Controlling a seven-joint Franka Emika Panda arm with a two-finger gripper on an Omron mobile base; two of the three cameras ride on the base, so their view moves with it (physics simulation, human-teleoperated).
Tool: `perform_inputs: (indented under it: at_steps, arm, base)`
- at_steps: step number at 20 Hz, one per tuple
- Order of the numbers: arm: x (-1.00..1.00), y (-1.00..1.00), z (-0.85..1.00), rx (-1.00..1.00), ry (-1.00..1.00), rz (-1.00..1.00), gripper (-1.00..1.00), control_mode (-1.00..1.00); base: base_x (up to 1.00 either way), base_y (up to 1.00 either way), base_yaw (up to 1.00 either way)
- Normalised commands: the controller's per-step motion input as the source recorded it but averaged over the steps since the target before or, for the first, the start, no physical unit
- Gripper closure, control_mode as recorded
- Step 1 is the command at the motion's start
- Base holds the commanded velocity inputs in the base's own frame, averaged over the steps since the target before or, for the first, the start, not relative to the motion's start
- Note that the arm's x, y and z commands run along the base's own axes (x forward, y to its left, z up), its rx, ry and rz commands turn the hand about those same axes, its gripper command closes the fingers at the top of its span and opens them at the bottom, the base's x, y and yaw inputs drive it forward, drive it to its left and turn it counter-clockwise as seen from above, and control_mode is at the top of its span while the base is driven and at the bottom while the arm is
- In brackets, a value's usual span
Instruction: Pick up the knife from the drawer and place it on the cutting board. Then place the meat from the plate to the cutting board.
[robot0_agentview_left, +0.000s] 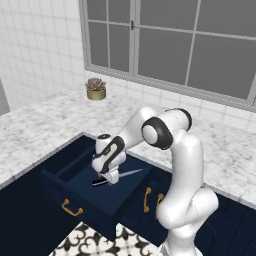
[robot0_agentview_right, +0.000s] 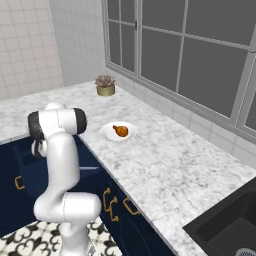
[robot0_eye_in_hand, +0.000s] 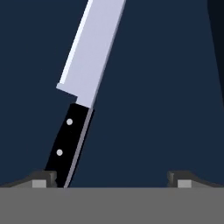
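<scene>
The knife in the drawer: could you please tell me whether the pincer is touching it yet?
Cannot tell. In the hand view the open pincer straddles the knife, whose black handle runs right by one fingertip; no clear contact or gap shows.

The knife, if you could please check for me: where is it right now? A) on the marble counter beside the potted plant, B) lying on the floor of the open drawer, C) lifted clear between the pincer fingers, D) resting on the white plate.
B: the knife lies flat on the navy floor of the open drawer, with the open pincer just above its black handle.
</scene>
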Motion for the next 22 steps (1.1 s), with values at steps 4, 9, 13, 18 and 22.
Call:
perform_inputs:
  at_steps: [4,9,13,18,22]
  arm:
    - [0.46,0.08,-0.43,0.00,0.00,-0.02,-1.00,-1.00]
    - [0.26,0.14,-0.49,0.00,0.00,-0.01,-1.00,-1.00]
    - [0.01,0.23,-0.53,0.00,0.00,0.00,-1.00,-1.00]
    - [0.00,0.08,-0.57,0.00,0.00,0.00,1.00,-1.00]
    - [-0.27,0.10,-0.19,-0.02,0.04,-0.02,1.00,-1.00]
  base:
    - [0.00,0.00,0.00]
    - [0.00,0.00,0.00]
    - [0.00,0.00,0.00]
    - [0.00,0.00,0.00]
    - [0.00,0.00,0.00]
